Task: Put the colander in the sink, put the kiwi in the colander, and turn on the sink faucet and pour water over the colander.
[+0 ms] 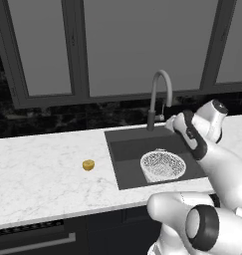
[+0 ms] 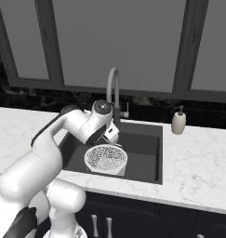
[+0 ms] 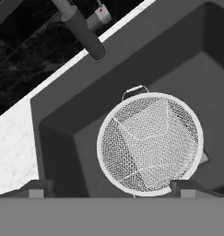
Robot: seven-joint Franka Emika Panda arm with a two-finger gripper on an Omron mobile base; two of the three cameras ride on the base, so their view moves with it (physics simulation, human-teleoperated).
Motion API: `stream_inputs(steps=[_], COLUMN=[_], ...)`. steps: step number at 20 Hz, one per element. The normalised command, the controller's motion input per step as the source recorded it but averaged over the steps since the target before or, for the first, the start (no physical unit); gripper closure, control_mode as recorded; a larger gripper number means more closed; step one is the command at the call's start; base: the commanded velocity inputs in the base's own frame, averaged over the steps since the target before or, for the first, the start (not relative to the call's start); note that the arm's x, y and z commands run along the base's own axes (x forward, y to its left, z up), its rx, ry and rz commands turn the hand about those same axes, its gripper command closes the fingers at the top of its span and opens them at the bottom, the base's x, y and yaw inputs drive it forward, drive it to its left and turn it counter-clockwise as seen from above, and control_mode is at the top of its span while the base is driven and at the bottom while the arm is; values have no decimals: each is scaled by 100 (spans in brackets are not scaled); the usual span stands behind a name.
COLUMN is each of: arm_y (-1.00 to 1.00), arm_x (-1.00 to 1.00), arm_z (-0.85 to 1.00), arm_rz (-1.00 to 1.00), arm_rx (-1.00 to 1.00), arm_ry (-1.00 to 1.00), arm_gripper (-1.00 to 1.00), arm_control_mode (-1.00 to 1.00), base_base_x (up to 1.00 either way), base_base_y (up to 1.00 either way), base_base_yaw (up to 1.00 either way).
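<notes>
The white mesh colander [image 1: 163, 166] [image 2: 105, 158] [image 3: 150, 143] sits upright and empty on the floor of the dark grey sink [image 1: 127, 149] [image 2: 147, 144] [image 3: 58, 120], its small handle toward the back wall. My gripper [image 2: 112, 132] [image 3: 112, 190] hovers open well above the colander, holding nothing. Its fingertips [image 3: 37, 190] stand wide apart. The yellow-brown kiwi [image 1: 88, 164] lies on the white marble counter left of the sink. The grey gooseneck sink faucet [image 1: 160, 84] [image 2: 113, 86] [image 3: 83, 32] rises behind the basin with no water running.
A beige soap dispenser [image 2: 178, 122] stands on the counter at the sink's back right corner. White marble counter [image 1: 38, 174] stretches left of the sink, with a dark backsplash and windows behind. My arm leans over the sink's right side in the left base view.
</notes>
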Motion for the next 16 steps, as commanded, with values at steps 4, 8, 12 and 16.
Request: stream_inputs(steps=[4,8,12,16], arm_y=[100,97,86,80], arm_x=[0,8,26,38], arm_z=[20,24,23,2], arm_rz=[8,18,20,16], arm_rx=[-10,-8,-3,0], arm_ry=[1,12,31,41], arm_gripper=[-100,-100,-100,-100], arm_control_mode=[-100,-100,-100,-100], base_base_x=[0,0,0,0], base_base_y=[0,0,0,0], base_base_yaw=[0,0,0,0])
